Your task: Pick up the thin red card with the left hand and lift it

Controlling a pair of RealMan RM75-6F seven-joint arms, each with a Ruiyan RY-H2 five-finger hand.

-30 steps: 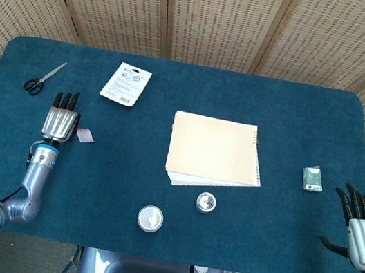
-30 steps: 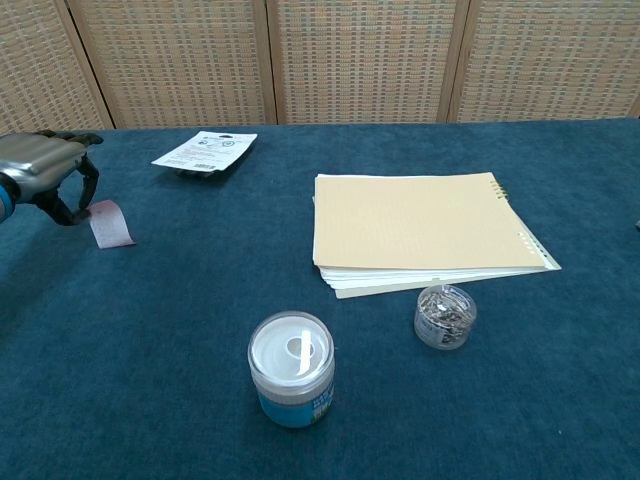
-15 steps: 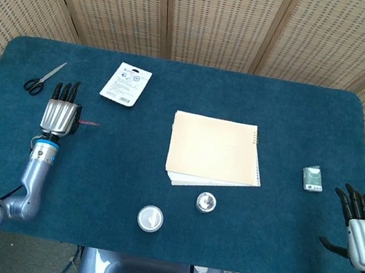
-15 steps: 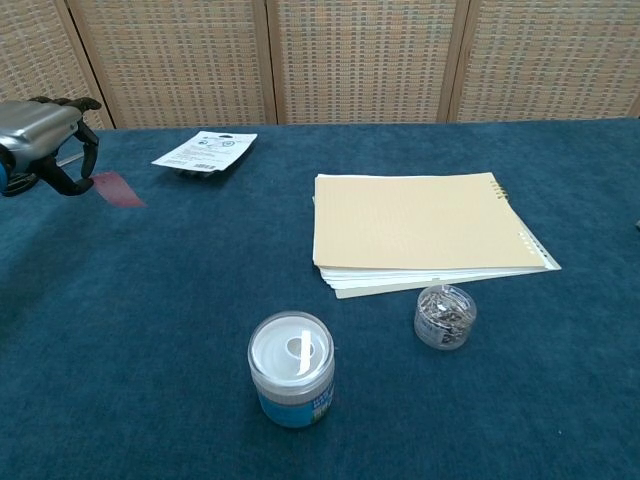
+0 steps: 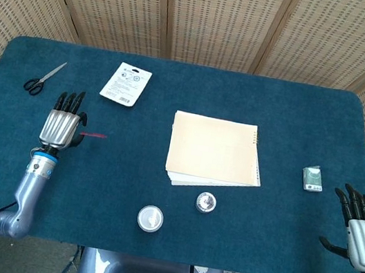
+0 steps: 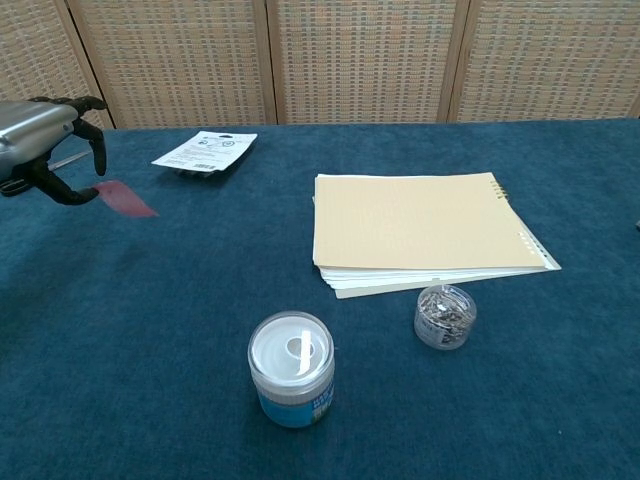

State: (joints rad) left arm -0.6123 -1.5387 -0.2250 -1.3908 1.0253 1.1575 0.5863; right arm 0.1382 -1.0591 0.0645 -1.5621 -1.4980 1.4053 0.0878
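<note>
While left hand (image 6: pixel 45 140) has red card (image 6: pixel 125 198) stuck to thumb — edge-on overhead (a sliver) — cropped.

Left hand (image 6: pixel 40 140) cut by chest view's left edge; red card (image 5: pixel 93 135) edge-on thin sliver in head view.

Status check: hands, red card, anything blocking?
Left robot hand has red card stuck to its thumb, card off the table. Right robot hand open, idle at table edge. Nothing near the card; scissors and packet sit apart.

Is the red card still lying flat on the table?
No, in the chest view the red card sticks by one end to the left thumb, and it hangs tilted above the cloth.
</note>
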